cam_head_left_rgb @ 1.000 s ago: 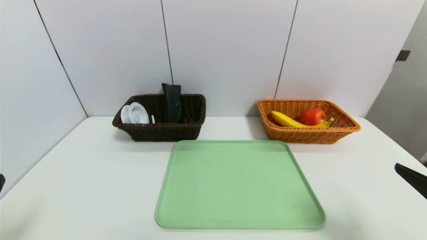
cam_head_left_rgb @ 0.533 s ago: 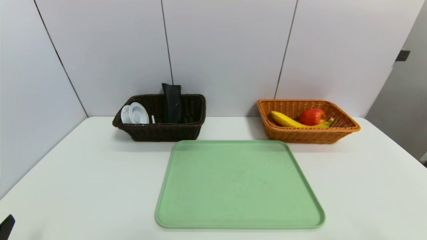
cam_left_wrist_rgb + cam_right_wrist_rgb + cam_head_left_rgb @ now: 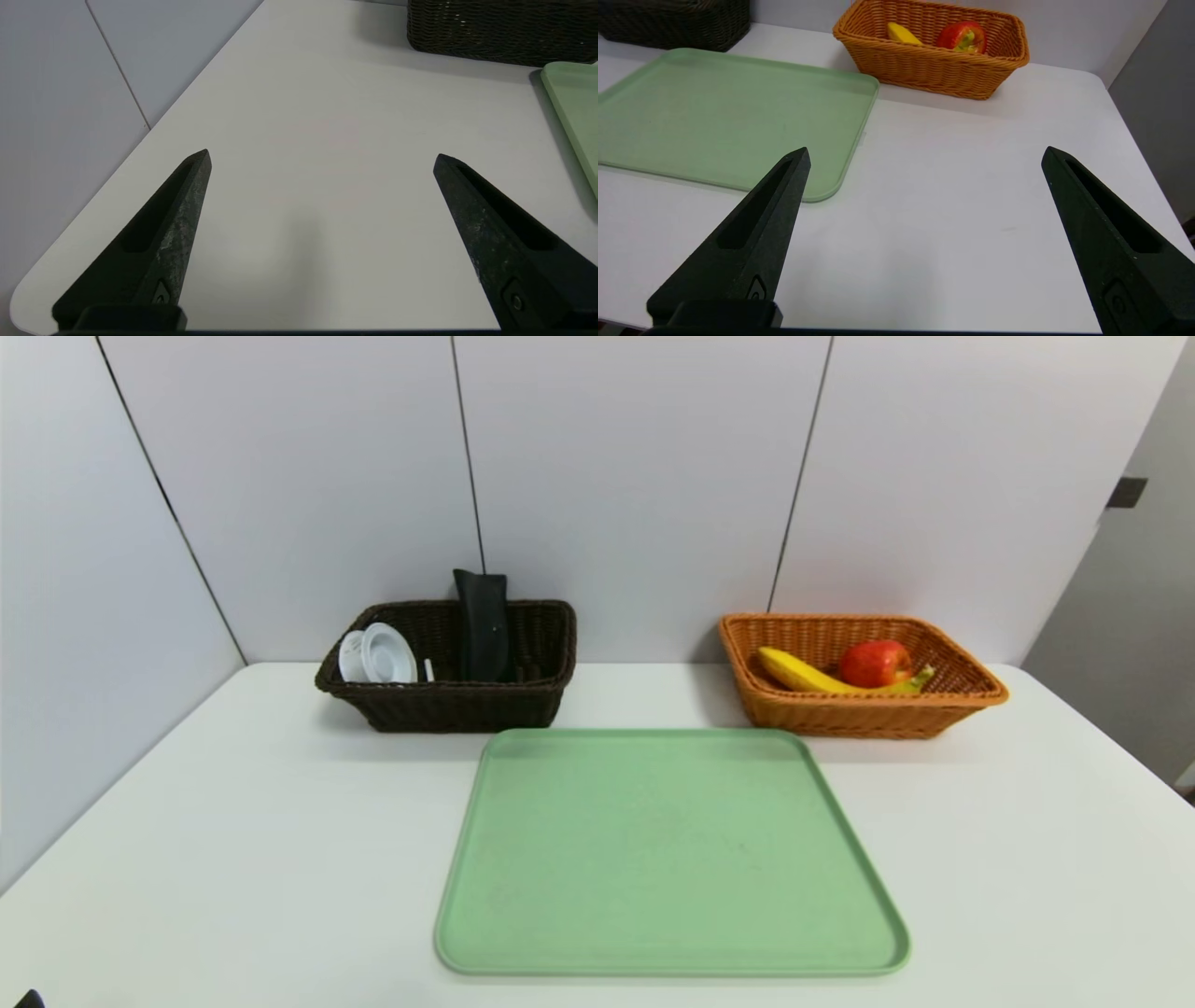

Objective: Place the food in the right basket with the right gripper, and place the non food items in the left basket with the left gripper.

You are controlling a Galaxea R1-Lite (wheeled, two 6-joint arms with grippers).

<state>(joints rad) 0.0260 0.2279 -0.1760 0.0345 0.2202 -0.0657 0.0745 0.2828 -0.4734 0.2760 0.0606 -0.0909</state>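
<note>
Sorting looks done — banana and red apple in orange-tan wicker basket; spool, pen, black pouch in dark wicker basket. Left gripper, right gripper over counter, jaws wide, empty — park both low, clear of tray.

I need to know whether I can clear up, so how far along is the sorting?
The sorting looks done: the banana and apple lie in the orange-tan basket, and the black pouch, white spool and a slim white item in the dark basket. Both open grippers are empty. Nothing appears left on the green tray.
</note>
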